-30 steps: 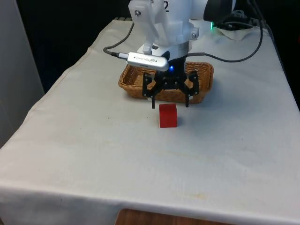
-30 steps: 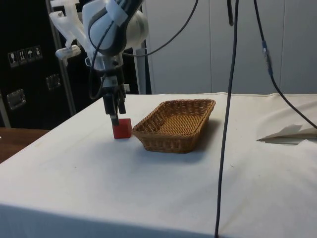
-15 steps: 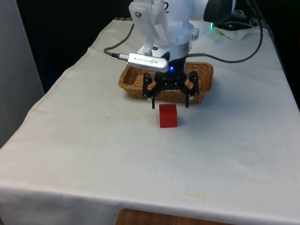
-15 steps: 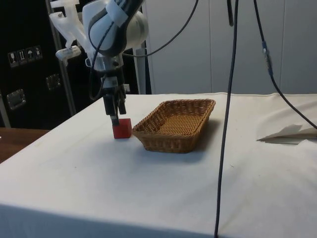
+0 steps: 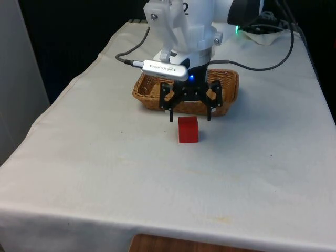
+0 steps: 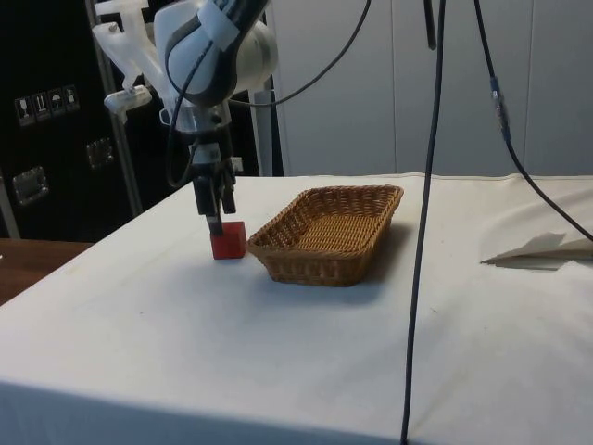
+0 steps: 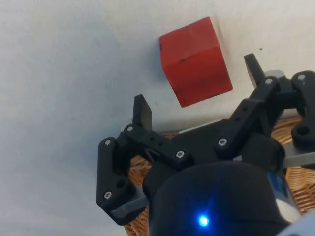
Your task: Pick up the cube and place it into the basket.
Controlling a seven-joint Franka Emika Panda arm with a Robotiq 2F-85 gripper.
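One red cube sits on the white cloth near the table's middle, untouched. Gripper has barely moved over the last second: it hovers just above the cube, jaws spread wide, empty. Descent and grasp not yet made. Wicker basket waits just behind.

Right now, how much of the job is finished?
Done: the gripper is at the cube, open, fingertips just above it and slightly toward the basket.
In hand: nothing; the cube sits on the cloth, ungripped, close to the basket's near wall.
Left: lower around the cube, close, lift, and release over the basket, which holds nothing yet.
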